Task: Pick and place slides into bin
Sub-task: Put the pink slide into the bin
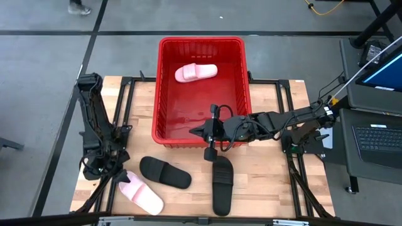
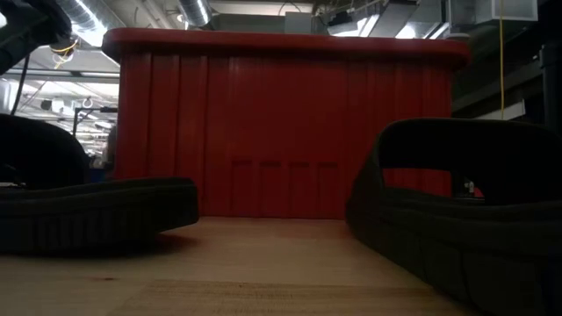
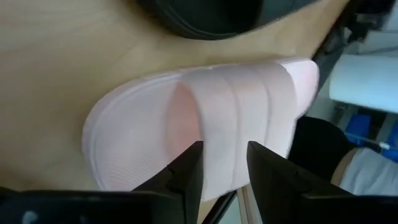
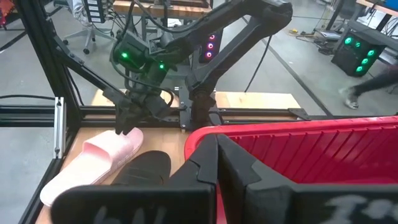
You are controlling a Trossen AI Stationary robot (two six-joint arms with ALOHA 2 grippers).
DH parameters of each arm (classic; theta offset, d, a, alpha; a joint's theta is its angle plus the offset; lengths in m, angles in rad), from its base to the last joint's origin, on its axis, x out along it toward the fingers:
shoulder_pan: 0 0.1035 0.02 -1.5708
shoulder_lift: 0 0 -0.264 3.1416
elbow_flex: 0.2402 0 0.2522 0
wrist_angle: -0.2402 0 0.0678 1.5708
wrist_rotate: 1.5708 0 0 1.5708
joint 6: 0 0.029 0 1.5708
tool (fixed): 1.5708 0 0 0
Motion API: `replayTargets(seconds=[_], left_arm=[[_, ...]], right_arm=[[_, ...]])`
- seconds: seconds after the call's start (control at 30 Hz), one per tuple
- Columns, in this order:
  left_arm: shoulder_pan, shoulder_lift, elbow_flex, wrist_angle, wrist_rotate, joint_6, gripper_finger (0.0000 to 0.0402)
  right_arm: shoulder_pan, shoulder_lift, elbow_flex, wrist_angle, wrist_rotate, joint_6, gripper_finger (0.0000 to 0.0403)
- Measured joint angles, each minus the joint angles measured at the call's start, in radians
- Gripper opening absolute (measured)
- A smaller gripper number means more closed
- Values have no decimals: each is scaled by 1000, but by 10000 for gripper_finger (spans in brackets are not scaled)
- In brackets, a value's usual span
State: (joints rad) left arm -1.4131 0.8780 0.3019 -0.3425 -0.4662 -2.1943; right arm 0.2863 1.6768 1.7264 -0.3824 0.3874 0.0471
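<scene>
No readable text, label, brand, number or sign shows in any view. The red bin (image 1: 201,88) has plain ribbed walls with no marking. The pink slides (image 1: 196,72) and black slides (image 1: 164,171) carry no legible logo on straps or soles. On the desk right of the bin, the laptop (image 1: 379,137) and the monitor (image 1: 386,69) screen show nothing that can be made out. The coloured lights on equipment behind the worktop form no characters.

Wooden table (image 1: 264,182): bin (image 1: 164,88), three slides (image 1: 164,172).
</scene>
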Motion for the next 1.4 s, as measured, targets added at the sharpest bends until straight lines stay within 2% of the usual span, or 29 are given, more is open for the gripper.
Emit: replayTargets(seconds=[0.4,0.57,0.73,1.4], left_arm=[[13,12,-1,-23,15,-22,120],[13,21,-10,-13,20,-20,120],[14,24,-29,32,22,-10,120],[41,24,-29,11,50,9,116]], right_arm=[[0,0,0,1,-1,9,9],[1,0,0,1,-43,24,9],[11,0,0,1,-44,23,9],[14,0,0,4,-44,23,10]])
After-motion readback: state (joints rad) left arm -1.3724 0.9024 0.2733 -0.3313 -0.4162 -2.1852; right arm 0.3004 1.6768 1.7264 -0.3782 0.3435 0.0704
